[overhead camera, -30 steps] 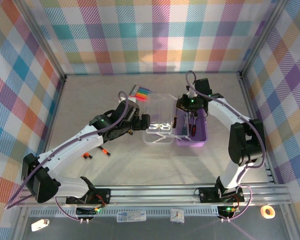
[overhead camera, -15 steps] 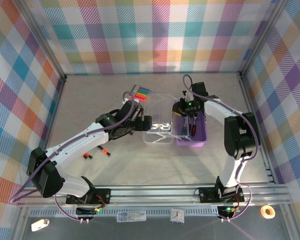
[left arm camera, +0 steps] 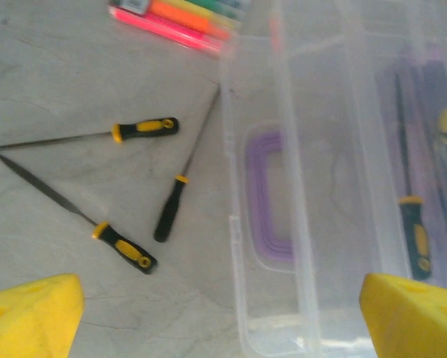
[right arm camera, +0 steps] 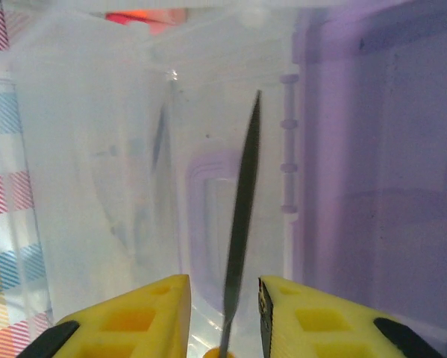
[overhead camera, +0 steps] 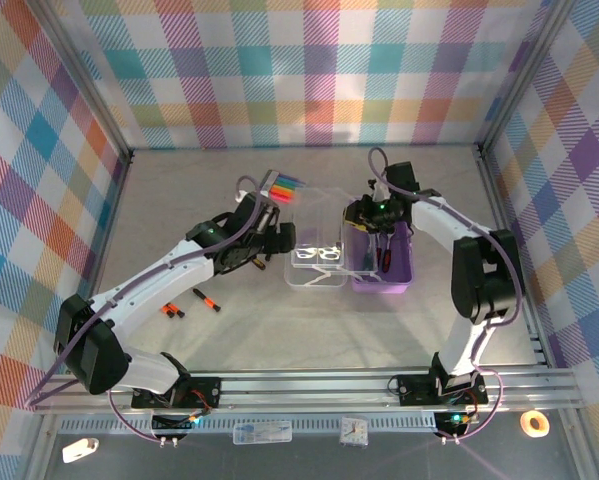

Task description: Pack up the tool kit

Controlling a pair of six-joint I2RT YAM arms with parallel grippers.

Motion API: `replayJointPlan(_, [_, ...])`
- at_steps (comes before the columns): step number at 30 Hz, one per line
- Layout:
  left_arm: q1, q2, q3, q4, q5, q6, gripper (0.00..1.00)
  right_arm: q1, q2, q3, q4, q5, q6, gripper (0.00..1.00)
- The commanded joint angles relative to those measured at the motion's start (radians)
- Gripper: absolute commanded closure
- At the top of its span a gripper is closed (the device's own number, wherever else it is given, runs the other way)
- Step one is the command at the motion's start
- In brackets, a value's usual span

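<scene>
The tool kit lies open: its purple base [overhead camera: 384, 275] on the right, its clear lid [overhead camera: 314, 272] flat on the left. My right gripper [overhead camera: 369, 215] hangs over the base's far left corner. Its yellow fingers [right arm camera: 133, 317] stand a little apart around a thin dark tool blade [right arm camera: 242, 224], with a gap on each side. Purple base [right arm camera: 372, 149] and clear lid [right arm camera: 96, 149] lie beneath. My left gripper [overhead camera: 279, 238] is wide open beside the lid, nothing between its fingers [left arm camera: 29, 313]. Three black-and-orange tools [left arm camera: 145, 128] lie on the table near the lid [left arm camera: 283, 224] and its purple handle [left arm camera: 264, 201].
A pack of rainbow markers [overhead camera: 284, 186] lies behind the lid, also in the left wrist view [left arm camera: 182, 15]. Loose tools [overhead camera: 205, 299] rest on the table left of centre. Another tool [left arm camera: 413, 224] lies inside the base. Checked walls enclose three sides.
My right gripper's jaws have parted from shut, leaving gaps beside the blade, and it has barely shifted. The left gripper has edged a little toward the back.
</scene>
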Motion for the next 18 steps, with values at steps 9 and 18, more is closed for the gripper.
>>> replayJointPlan(9, [0.148,0.213,0.056,-0.063,-0.025,-0.013,0.49,0.006,-0.318,-0.106,-0.035,0.081,-0.024,0.69])
replayJointPlan(18, [0.128,0.459,0.152,-0.077,0.11,0.095,0.52,0.006,-0.447,-0.219,-0.049,0.087,-0.024,0.68])
